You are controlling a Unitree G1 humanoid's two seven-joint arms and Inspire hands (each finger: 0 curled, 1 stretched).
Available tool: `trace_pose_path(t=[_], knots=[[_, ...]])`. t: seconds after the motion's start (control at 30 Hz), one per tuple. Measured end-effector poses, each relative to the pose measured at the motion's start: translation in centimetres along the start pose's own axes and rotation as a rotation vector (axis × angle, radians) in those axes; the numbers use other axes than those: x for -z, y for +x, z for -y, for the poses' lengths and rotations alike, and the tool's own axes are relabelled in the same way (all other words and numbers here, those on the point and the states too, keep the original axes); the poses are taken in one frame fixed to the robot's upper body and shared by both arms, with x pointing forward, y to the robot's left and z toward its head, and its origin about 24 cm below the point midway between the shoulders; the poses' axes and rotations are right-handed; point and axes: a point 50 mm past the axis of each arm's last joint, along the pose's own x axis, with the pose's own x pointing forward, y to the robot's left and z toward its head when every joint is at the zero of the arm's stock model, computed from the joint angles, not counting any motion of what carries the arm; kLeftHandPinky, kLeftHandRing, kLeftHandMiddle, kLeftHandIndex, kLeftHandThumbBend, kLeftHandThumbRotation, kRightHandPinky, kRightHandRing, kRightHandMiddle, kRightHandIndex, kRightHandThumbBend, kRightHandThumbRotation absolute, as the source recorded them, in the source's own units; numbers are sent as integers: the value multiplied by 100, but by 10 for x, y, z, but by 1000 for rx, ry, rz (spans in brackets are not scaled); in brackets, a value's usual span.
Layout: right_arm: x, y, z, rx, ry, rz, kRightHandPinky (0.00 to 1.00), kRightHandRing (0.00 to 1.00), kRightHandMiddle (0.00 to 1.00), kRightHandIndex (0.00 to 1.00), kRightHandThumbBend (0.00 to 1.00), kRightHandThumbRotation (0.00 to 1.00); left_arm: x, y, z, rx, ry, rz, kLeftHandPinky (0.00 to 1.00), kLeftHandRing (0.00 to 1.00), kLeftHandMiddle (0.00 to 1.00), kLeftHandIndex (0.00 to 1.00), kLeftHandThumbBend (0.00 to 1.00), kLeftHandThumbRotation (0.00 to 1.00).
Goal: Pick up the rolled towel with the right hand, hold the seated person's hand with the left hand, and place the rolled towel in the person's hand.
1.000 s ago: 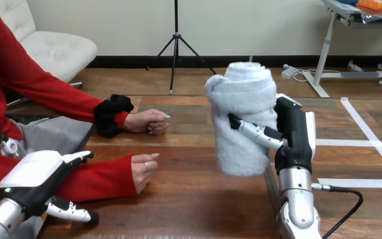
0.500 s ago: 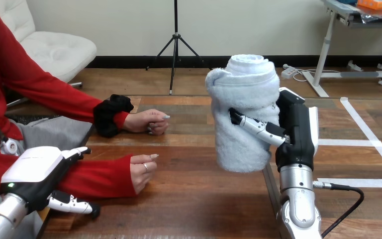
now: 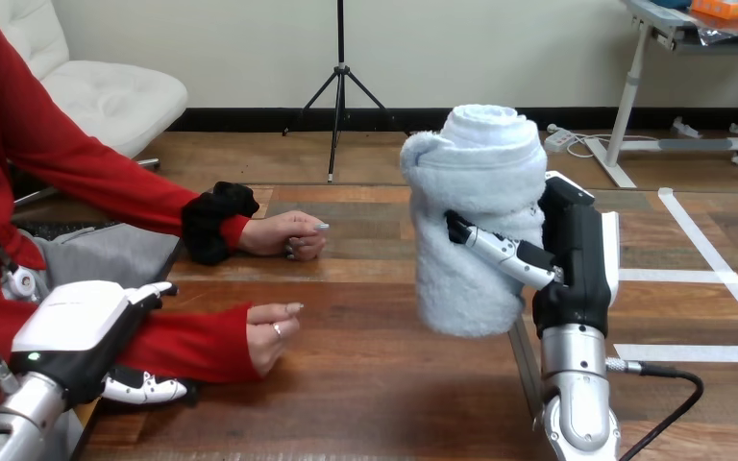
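Note:
The rolled towel (image 3: 476, 216), pale blue-white, stands upright in the air above the table's right part. My right hand (image 3: 575, 254) is shut on it from the right, its thumb across the towel's front. At the lower left my left hand (image 3: 77, 327) is open beside the person's red-sleeved forearm (image 3: 187, 346). Its fingers (image 3: 154, 291) reach over the sleeve's far side and its thumb (image 3: 149, 389) lies along the near side. The person's nearer hand (image 3: 271, 334) rests loosely curled on the table. The person's farther hand (image 3: 290, 233) lies as a fist further back.
The wooden table (image 3: 375, 375) runs on to the right past my right forearm (image 3: 577, 403). The person sits at the left side, both forearms laid across the table's left part.
My left hand has crept right, closer along the person's forearm. The towel in my right hand has shifted slightly right. The person's nearer hand has settled a little lower.

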Motion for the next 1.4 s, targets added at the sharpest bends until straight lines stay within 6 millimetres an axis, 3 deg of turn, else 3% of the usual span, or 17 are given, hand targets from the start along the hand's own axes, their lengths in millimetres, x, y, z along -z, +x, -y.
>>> trace_pose_path(t=[0.63, 1.4], knots=[[-6, 0, 1, 15, 9, 29, 19, 23, 38, 39, 77, 0, -11, 8, 2, -45, -1, 25, 58, 62, 67, 73, 99, 34], [-8, -1, -12, -1, 43, 24, 19, 23, 38, 40, 74, 0, -25, 15, 7, -19, -13, 69, 42, 44, 48, 53, 86, 18]])
